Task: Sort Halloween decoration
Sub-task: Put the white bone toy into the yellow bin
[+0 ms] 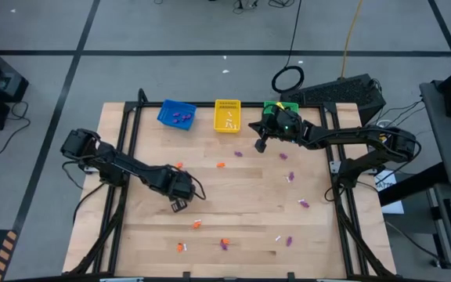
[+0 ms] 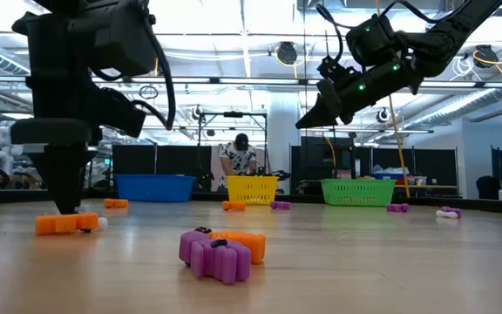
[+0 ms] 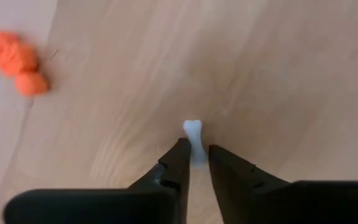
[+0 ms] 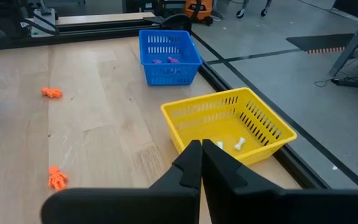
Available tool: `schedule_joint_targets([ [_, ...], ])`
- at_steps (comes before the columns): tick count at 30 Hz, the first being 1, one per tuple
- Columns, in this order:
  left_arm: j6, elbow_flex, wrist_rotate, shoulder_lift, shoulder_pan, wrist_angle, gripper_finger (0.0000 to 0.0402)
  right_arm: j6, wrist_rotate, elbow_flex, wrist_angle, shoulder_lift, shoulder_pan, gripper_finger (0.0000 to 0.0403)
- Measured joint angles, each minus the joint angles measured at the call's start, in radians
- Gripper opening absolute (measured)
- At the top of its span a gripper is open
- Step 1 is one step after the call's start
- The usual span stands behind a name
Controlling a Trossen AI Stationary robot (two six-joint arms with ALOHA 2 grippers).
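A small white bone-shaped trinket lies flat on the wooden table. My left gripper points straight down over it near the table's left side. Its fingers stand narrowly open on either side of the bone's near end. An orange trinket lies close by. My right gripper is shut on nothing and hangs high above the far side of the table, near the green basket. Orange, purple and white trinkets lie scattered over the table. My left gripper straddles the bone's near end from above, one finger on each long side, while the bone lies flat on the table. I cannot tell whether the fingertips touch it.
A blue basket, a yellow basket and the green one stand in a row at the table's far edge. Purple trinkets lie in the blue basket and white bones in the yellow. A purple and an orange trinket lie at the near edge.
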Motion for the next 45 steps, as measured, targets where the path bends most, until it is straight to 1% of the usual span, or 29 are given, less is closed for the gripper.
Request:
schedule_joint_targets([
  [5, 0.210, -0.007, 0.017, 0.000, 0.001, 0.057, 0.0025, 0.000, 0.000, 0.000, 0.000, 0.000, 0.000, 0.0000],
  [7, 0.255, -0.006, 0.018, 0.000, 0.004, 0.064, 0.0016, 0.000, 0.000, 0.000, 0.000, 0.000, 0.000, 0.0000],
  [12, 0.263, 0.007, 0.017, -0.004, 0.027, 0.048, 0.0010, -0.001, 0.000, 0.000, 0.000, 0.000, 0.000, 0.0000],
  [17, 0.286, 0.001, 0.020, -0.059, 0.046, 0.082, 0.0009, -0.001, 0.000, 0.000, 0.000, 0.000, 0.000, 0.0000],
  [19, 0.286, 0.002, 0.003, -0.081, 0.062, 0.138, 0.0008, -0.001, 0.000, 0.000, 0.000, 0.000, 0.000, 0.0000],
  [21, 0.286, 0.006, -0.004, -0.109, 0.077, 0.155, 0.0007, -0.001, 0.000, 0.000, 0.000, 0.000, 0.000, 0.0000],
  [24, 0.301, 0.003, 0.041, -0.121, 0.097, 0.217, 0.0007, -0.001, 0.000, 0.000, 0.000, 0.000, 0.000, 0.0000],
  [26, 0.321, 0.004, 0.052, -0.133, 0.116, 0.267, 0.0007, -0.001, 0.000, 0.000, 0.000, 0.000, 0.000, 0.0000],
  [31, 0.347, 0.005, 0.065, -0.134, 0.186, 0.398, 0.0007, -0.001, 0.001, 0.000, 0.000, 0.000, 0.000, 0.0000],
  [39, 0.413, 0.006, 0.067, -0.135, 0.345, 0.619, 0.0007, -0.001, 0.002, 0.000, 0.000, 0.000, 0.000, 0.0000],
  [43, 0.422, 0.008, 0.070, -0.135, 0.438, 0.697, 0.0008, -0.001, 0.002, 0.000, 0.000, 0.000, 0.000, 0.0000],
  [45, 0.429, 0.024, 0.077, -0.134, 0.490, 0.699, 0.0008, -0.001, 0.003, 0.000, 0.000, 0.000, 0.000, 0.0000],
])
